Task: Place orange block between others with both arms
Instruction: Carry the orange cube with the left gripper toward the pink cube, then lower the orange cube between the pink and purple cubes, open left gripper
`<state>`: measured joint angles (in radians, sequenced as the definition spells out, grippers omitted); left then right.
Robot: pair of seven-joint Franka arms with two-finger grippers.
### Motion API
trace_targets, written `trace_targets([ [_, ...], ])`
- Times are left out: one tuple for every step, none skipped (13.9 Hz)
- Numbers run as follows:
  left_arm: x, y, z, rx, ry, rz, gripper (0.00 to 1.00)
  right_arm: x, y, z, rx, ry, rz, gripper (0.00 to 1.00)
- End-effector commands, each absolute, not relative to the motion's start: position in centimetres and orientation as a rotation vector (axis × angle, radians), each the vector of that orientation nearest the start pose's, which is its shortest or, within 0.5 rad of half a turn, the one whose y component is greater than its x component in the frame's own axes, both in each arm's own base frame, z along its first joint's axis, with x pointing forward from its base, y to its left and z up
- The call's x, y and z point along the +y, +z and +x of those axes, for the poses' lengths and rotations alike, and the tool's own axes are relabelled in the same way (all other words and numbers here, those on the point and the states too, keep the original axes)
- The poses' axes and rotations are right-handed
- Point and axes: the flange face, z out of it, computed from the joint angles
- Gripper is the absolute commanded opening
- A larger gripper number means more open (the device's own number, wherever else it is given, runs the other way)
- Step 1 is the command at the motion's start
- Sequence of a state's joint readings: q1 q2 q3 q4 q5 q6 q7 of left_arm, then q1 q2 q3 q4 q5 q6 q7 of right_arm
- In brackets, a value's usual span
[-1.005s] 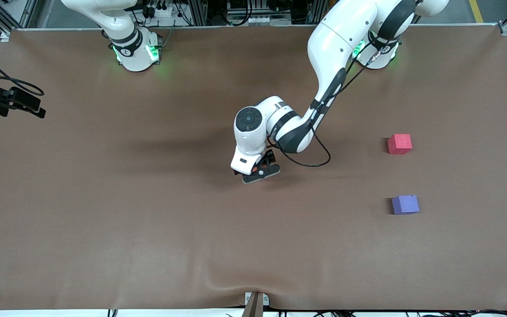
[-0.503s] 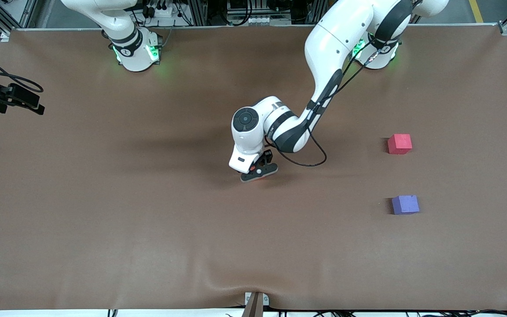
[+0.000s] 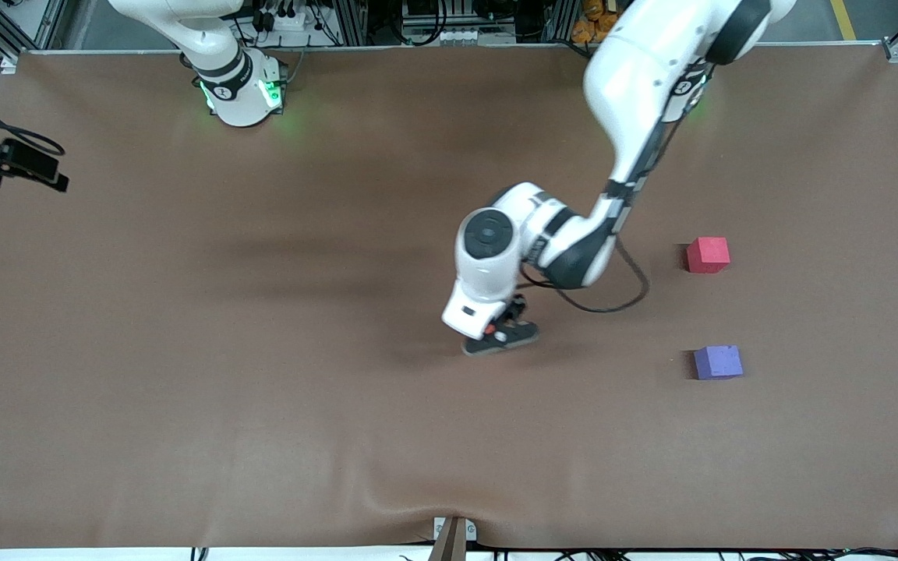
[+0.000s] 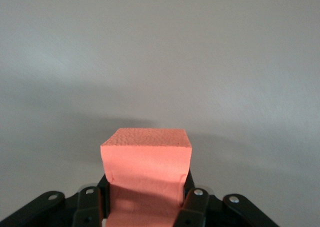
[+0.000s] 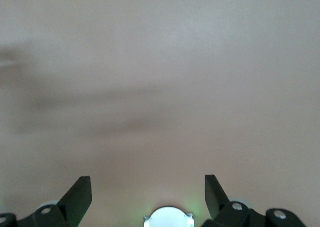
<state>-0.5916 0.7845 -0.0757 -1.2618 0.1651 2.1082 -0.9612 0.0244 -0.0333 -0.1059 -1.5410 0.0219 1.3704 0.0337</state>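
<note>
- Presently, the bench carries a brown cover across its whole surface, with a slight wrinkle at the edge nearest the front camera.
- The left arm reaches from its base out over the middle of the bench, wrist turned downward.
- The right arm waits near its own base, its forearm out of the front view.
- The left end effector is over the middle of the bench, clamped on the orange block; the wrist view shows the block pinched at both sides between the fingers.
- The right end effector stands wide, with nothing between its fingertips.
- The pinkish-red cube sits toward the left arm's end of the bench.
- The purple cube sits nearer the front camera than the pinkish-red cube, well apart from it.
</note>
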Motion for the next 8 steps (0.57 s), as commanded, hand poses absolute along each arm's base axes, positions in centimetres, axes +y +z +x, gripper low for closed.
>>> trace_targets([
  [-39.3,35.8,62.2,-0.336,-0.166,-3.093,0.0,-5.7,65.8,50.0,0.201,0.177,-3.112,1.0],
  [-37.1,37.2,62.2,-0.271,-0.157,-3.087,0.0,-5.6,65.6,50.1,0.198,0.172,-3.111,1.0],
  [-33.9,37.9,62.6,-0.217,-0.141,-3.079,0.0,-5.4,65.7,50.3,0.191,0.151,-3.114,1.0],
  [-30.2,38.2,63.0,-0.174,-0.115,-3.07,0.0,-5.5,65.8,50.6,0.164,0.108,-3.119,1.0],
  [-27.0,37.4,62.9,-0.15,-0.076,-3.058,0.0,-5.8,65.9,50.9,0.107,0.078,-3.122,1.0],
  [-23.8,37.0,62.8,-0.135,-0.05,-3.054,0.0,-6.1,65.7,51.3,0.067,0.062,-3.118,1.0],
  [-21.1,36.4,62.4,-0.107,-0.035,-3.059,0.0,-5.8,65.4,51.7,0.064,0.062,-3.117,1.0],
  [-18.0,35.8,61.7,-0.059,-0.031,-3.063,0.0,-5.4,65.3,51.9,0.052,0.057,-3.115,1.0],
])
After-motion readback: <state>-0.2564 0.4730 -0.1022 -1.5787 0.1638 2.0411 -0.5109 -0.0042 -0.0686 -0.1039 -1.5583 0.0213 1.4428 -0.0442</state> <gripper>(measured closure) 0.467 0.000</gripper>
